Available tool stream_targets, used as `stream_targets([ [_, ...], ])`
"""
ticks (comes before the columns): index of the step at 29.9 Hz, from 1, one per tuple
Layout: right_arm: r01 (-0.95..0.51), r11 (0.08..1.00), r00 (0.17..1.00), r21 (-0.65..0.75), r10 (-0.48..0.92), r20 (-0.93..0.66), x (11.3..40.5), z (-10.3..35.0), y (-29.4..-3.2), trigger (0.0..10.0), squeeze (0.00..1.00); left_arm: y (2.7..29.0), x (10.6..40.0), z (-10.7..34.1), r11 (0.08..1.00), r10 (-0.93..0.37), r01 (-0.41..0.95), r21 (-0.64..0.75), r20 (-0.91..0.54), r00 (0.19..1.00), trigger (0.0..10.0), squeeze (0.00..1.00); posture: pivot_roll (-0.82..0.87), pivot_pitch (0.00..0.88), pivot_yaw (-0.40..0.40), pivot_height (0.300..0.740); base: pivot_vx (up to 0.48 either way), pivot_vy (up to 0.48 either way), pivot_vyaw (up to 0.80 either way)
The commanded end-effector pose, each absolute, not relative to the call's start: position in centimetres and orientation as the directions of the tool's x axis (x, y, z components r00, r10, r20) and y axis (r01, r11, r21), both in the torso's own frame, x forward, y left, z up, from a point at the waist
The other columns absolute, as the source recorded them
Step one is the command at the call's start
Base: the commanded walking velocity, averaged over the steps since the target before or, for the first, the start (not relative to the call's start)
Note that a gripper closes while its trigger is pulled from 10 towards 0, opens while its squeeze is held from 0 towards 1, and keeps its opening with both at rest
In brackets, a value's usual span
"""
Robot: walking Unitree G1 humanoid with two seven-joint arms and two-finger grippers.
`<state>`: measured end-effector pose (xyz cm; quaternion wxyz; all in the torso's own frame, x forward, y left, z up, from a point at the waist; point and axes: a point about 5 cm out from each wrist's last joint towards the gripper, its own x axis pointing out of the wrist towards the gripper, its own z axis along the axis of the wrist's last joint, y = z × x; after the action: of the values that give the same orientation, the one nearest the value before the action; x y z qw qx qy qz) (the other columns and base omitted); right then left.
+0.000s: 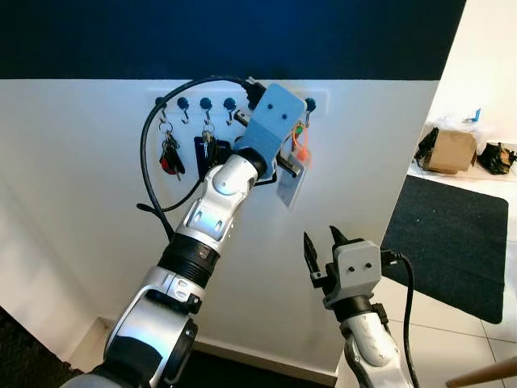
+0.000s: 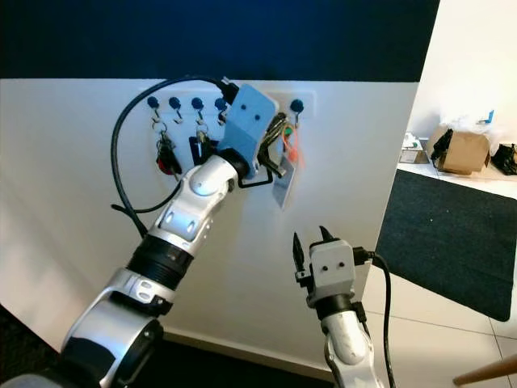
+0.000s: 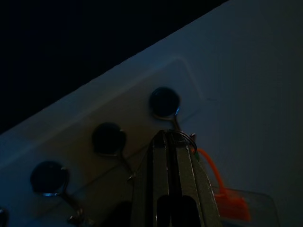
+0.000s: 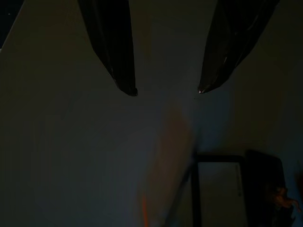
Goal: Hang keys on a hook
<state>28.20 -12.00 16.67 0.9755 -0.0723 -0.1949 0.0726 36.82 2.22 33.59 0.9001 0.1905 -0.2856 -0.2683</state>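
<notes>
A row of blue-knobbed hooks (image 1: 205,103) is fixed to the white wall. My left gripper (image 3: 170,135) is raised to the hook at the right end (image 3: 164,101) and is shut on a key ring (image 3: 187,137). The ring sits right at that hook's wire; I cannot tell whether it is over it. An orange tag (image 1: 300,153) and a clear tag (image 1: 289,186) dangle from the ring. Lower down, my right gripper (image 1: 323,242) is held open in front of the wall with nothing between its fingers.
Two other bunches of keys hang on the rack: red and black ones (image 1: 170,158) and a dark bunch (image 1: 208,145). To the right lie a black mat (image 1: 452,234) on pale tiles, a cardboard box (image 1: 451,149) and a wooden piece (image 1: 485,373).
</notes>
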Motion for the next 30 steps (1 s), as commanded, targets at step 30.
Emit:
stream_targets([
  [30,-0.111,0.979,0.918,-0.169,0.166,0.361,28.2,16.5,-11.9,10.0,0.0,-0.1,36.0,34.0,0.72,-0.671,0.4,0.567,0.423,0.609,10.0,0.0,-0.01,0.125,0.12,0.74,0.0,0.0,0.0],
])
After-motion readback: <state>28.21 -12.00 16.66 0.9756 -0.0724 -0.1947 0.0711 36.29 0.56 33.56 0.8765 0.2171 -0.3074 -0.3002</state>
